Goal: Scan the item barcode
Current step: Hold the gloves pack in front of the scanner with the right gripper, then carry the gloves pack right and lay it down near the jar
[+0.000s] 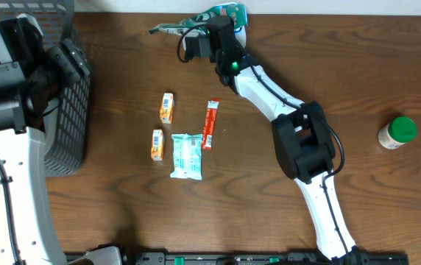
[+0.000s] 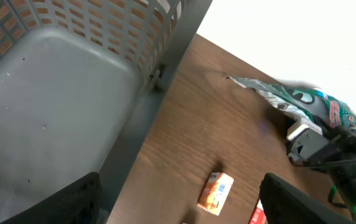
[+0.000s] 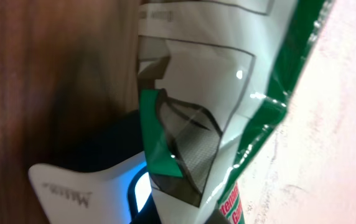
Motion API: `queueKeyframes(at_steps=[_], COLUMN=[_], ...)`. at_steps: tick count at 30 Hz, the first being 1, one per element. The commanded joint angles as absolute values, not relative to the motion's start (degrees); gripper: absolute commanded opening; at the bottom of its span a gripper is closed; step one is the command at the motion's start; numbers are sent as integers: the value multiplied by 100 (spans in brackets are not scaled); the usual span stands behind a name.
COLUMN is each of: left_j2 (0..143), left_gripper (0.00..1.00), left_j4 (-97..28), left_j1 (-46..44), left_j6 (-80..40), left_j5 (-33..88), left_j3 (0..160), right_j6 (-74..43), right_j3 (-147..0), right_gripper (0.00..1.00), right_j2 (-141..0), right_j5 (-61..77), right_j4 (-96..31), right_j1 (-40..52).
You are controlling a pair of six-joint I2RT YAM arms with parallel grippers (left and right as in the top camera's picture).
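Currently, green snack bag [image 1: 230,12] pinched inside the tightly closed right gripper [image 1: 221,26].

Overhead view: bright, even light from above falls on the brown wooden table [image 1: 107,184]. Small items cast short, soft shadows, and a darker shadow lies beside the basket [image 1: 74,110] at left. The pale strip along the top edge is washed out. The picture is sharp.

Left wrist view: the upper right is blown out to plain white. The snack bag [image 2: 309,102] looks slightly smeared. The left gripper [image 2: 181,186] shows as 2 dark, soft-edged shapes in the lower corners.

Right wrist view: very close and partly blurred. Glare spots shine on the bag's plastic. The right side is overexposed pink-white and the upper left is dim. The scanner [image 3: 72,186] glows blue at lower centre.
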State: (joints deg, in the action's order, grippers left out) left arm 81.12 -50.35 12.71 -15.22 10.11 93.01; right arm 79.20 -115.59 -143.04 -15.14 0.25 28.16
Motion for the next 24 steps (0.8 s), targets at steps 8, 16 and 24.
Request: queueKeyframes(at_steps=[8, 16, 24], left_j2=[8123, 8123, 8123], left_gripper=[82, 82, 82], left_j4=[-5033, -5033, -5033], left_j1=[1284, 1284, 1284], left_j6=[-1573, -1573, -1573], left_j5=[958, 958, 956], left_j3=[9297, 9297, 9297], right_j6=[6820, 5378, 3684], right_j3=[-11653, -11653, -11653], right_gripper=[1, 1, 1], right_j2=[-14193, -13078, -11334], right_j5=[-1492, -1345, -827], right_j4=[565, 279, -2552], right_j1=[2858, 2783, 2471])
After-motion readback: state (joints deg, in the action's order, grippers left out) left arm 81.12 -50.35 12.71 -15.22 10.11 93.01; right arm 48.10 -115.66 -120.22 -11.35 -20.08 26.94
